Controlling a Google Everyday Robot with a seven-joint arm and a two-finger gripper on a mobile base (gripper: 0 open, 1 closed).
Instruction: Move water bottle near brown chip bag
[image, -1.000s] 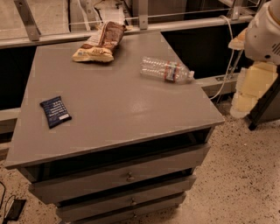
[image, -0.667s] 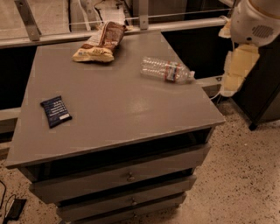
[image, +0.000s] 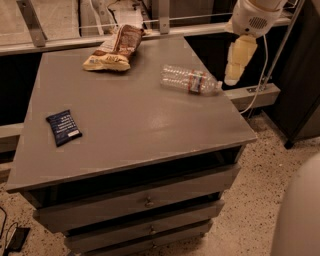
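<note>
End effector (image: 233, 79) beside water bottle (image: 187, 79)

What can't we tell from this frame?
Camera view only.
- Gripper, hanging right of the water bottle cap, past the table edge: its arm is cut off by the top edge.
- Bottle label and blue packet print: too small to read.
- Pale shape, bottom right: cut off by the corner, unidentifiable.
</note>
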